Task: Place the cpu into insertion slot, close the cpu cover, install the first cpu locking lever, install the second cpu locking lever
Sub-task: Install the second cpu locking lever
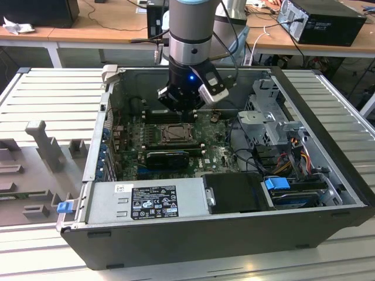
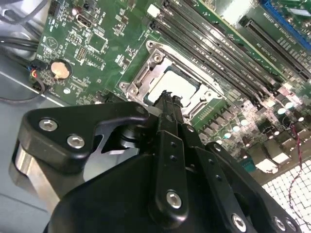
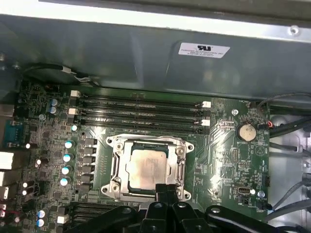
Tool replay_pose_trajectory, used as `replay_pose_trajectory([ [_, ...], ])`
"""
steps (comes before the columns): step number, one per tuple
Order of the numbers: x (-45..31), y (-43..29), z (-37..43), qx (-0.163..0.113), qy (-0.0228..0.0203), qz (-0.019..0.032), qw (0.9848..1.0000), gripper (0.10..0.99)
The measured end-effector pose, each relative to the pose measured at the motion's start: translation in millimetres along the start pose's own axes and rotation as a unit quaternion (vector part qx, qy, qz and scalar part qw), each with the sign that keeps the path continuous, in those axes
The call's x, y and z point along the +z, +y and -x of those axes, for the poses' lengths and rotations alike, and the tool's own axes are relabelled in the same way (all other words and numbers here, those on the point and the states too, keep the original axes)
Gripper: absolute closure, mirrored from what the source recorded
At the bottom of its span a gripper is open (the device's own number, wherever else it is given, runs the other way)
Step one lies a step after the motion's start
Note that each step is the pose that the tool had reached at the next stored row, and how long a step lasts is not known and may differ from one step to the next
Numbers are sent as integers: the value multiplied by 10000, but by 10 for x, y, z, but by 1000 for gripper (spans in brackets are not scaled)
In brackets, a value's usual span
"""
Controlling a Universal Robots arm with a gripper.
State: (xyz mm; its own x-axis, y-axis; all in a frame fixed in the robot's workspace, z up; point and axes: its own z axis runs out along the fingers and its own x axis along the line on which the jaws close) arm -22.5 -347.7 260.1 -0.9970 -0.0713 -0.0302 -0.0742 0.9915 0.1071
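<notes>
The claw [image 3: 167, 190] hangs pinched shut and empty just over the near edge of the cpu cover [image 3: 148, 167] — the cpu [image 3: 146, 167] seated inside its window.

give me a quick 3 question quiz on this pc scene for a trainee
1. True or false: the cpu already lies in the slot.
2. Multiple choice: in the first wrist view, the cover is: A) closed down around the cpu, B) standing upright, C) lying off the board.
3. Short answer: in the exterior view, what is the tool nearest to?

Key
1. True. Its silvery top shows in both wrist views.
2. A. The frame lies flat with the cpu showing through its window.
3. The slot on the motherboard; the tool hangs just above it inside the case, fingertips together.
</notes>
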Motion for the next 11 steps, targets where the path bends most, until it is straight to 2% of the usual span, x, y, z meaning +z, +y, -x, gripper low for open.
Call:
replay_pose_trajectory([
  [4,-10,-96,-7,0,0,2,10000,980],
  [7,-24,-243,-17,0,0,3,10000,980],
  [8,-11,-271,-20,1,9,3,10000,980],
  [11,58,-288,-23,-81,60,11,9999,980],
])
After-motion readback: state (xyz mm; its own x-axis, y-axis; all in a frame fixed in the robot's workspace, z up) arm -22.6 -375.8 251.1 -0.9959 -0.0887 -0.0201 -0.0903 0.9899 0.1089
